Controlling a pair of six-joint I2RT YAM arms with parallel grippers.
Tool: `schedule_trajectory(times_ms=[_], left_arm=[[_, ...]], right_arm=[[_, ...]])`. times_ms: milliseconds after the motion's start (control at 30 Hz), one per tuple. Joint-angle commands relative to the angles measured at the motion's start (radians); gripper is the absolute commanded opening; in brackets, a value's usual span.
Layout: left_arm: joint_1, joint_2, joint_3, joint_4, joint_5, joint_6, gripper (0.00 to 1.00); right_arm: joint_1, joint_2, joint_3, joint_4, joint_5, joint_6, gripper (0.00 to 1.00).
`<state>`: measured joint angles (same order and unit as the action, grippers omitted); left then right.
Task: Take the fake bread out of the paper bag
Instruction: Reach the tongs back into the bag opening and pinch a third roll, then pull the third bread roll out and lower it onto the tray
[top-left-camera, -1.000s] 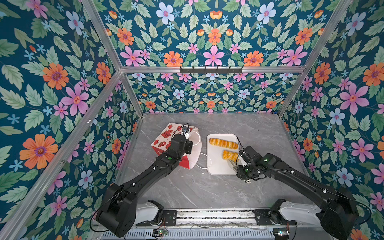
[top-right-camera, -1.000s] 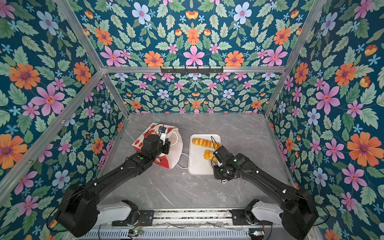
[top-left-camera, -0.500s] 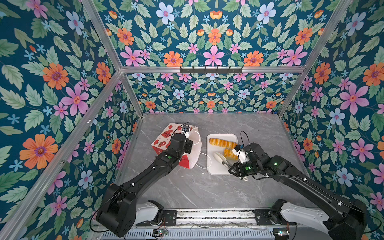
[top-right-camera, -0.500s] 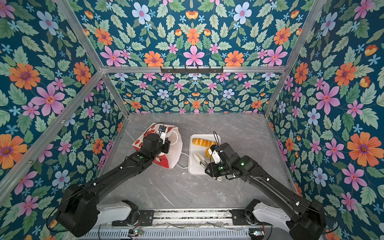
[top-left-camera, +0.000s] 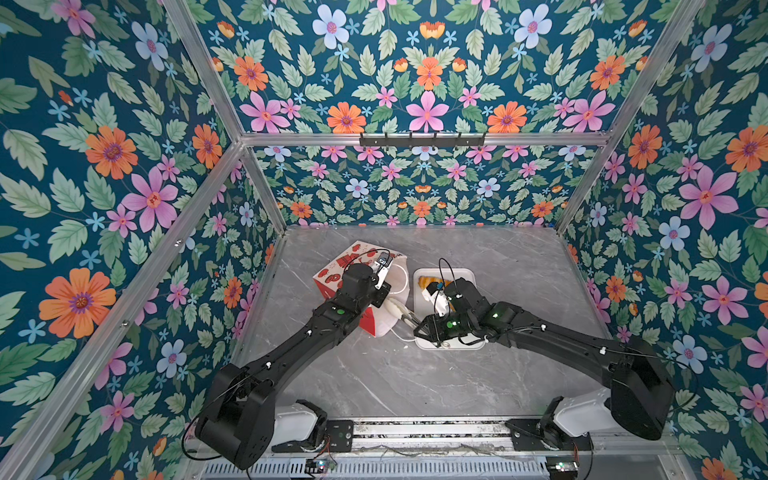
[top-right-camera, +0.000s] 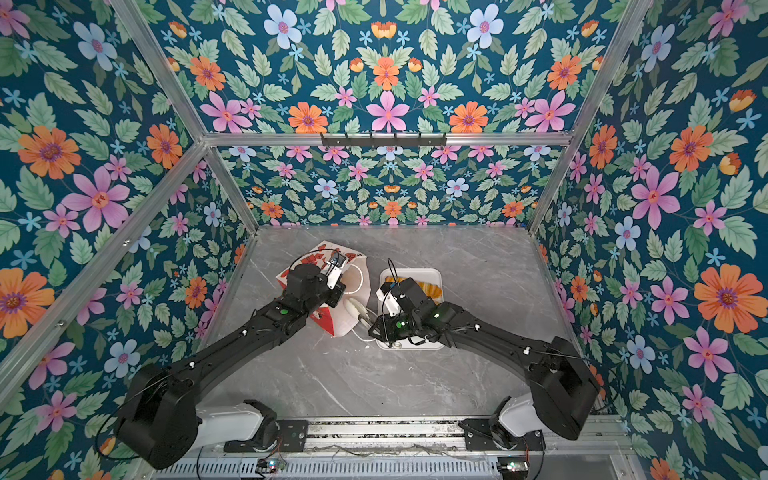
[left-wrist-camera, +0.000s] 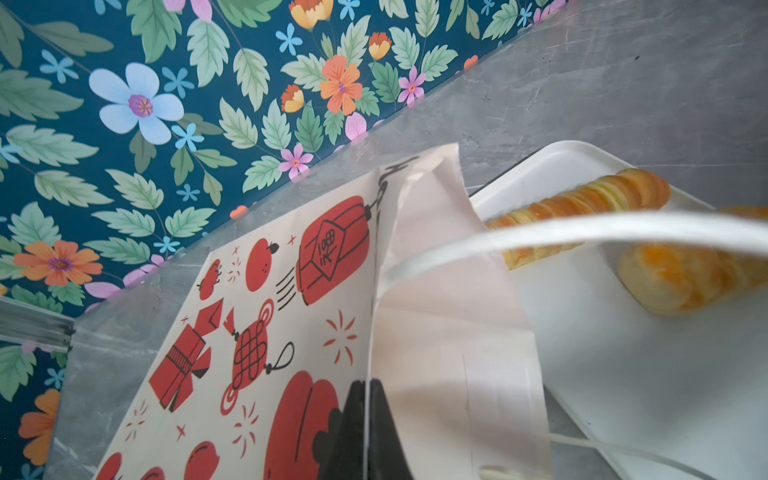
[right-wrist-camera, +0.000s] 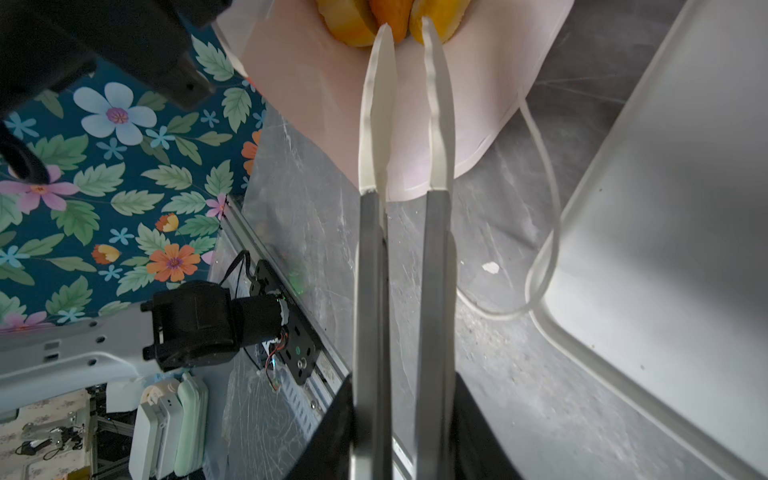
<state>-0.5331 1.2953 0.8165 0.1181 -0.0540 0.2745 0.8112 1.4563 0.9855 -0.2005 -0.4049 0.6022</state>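
The paper bag (left-wrist-camera: 291, 332) bears the only writing. A red printed lantern (left-wrist-camera: 332, 249) holds small black Chinese characters in a diamond, too small to read surely. Black hand-drawn lettering (left-wrist-camera: 395, 170) begins with "H"; a fold hides the rest.

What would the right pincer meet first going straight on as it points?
Likely the fake bread in the paper bag mouth; the right pincer's tongs, tips apart, aim at the orange-brown one. Contact unclear.

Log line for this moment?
left gripper: shut on paper bag edge | right gripper: holding tongs, tips at bag mouth | fake bread: some inside | tray: two pieces
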Motion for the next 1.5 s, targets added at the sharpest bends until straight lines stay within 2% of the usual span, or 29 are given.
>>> schedule_trajectory(times_ms=[0,433,567,1033,1067,1167,1233,1467], left_arm=[[-0.001,0.008,0.009,0.069,0.003,0.090,0.00],[-0.003,0.018,-0.019,0.121,0.037,-0.011,0.00],[-0.004,0.021,-0.027,0.139,0.048,-0.023,0.00],[-0.005,0.040,-0.027,0.160,0.075,-0.028,0.00],[-0.005,0.041,-0.027,0.161,0.074,-0.029,0.00],[-0.005,0.040,-0.031,0.167,0.072,-0.032,0.00],[-0.005,0.040,-0.036,0.172,0.065,-0.036,0.00],[-0.004,0.039,-0.057,0.202,0.025,-0.059,0.00]], right_arm=[[0.002,0.026,0.001,0.162,0.023,0.073,0.34],[0.008,0.193,0.114,0.148,0.120,0.064,0.39],[0.007,0.276,0.160,0.140,0.112,0.061,0.40],[0.004,0.429,0.281,0.135,0.072,0.072,0.41],[0.004,0.443,0.290,0.136,0.062,0.072,0.40],[0.002,0.449,0.297,0.133,0.060,0.070,0.26],[0.002,0.427,0.298,0.110,0.077,0.055,0.21],[0.002,0.304,0.329,-0.080,0.150,0.011,0.15]])
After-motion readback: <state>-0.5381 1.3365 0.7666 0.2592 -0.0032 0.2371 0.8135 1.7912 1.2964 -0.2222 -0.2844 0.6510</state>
